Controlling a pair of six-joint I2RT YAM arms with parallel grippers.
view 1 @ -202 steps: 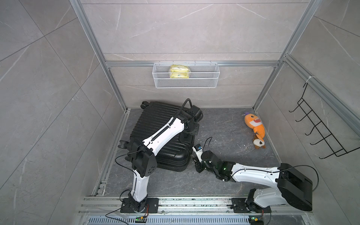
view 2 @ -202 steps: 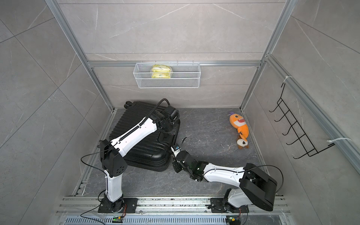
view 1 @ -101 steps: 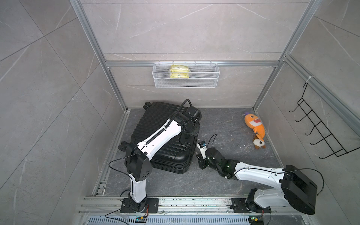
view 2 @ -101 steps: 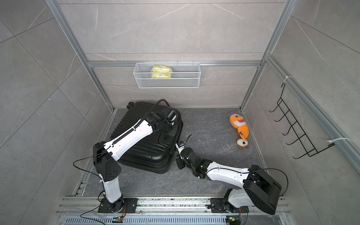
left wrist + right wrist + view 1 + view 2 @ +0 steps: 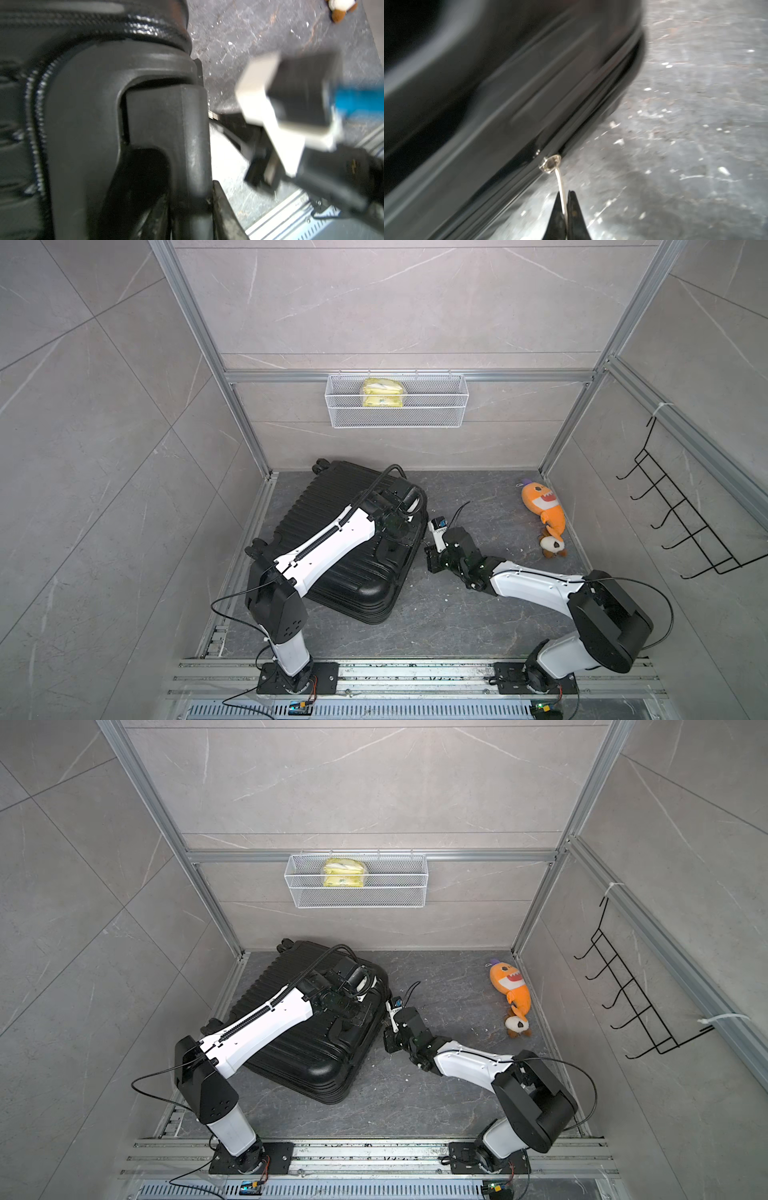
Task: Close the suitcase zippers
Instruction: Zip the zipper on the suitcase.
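**Pulling the zipper along the suitcase's right side**

The suitcase (image 5: 361,593) lies flat on the floor (image 5: 478,626), toward its back-left corner, ribbed shell up. My right gripper (image 5: 564,201) sits low at the case's right side, its 2 jaws shut on the thin silver zipper pull (image 5: 561,185), whose slider (image 5: 550,164) rides the zipper track (image 5: 593,104) in the seam. My left gripper (image 5: 392,541) is over the case's top by the black handle (image 5: 166,124); its jaws are clamped on the handle.

To do this well, I judge I should draw the pull parallel to the seam and close to the shell, so the slider does not twist, while the left arm bears down to stop the case sliding.

No brand or writing is readable: a label (image 5: 438,531) on the right wrist and the print on the yellow packet (image 5: 382,393) in the wire basket (image 5: 440,414) are too small.
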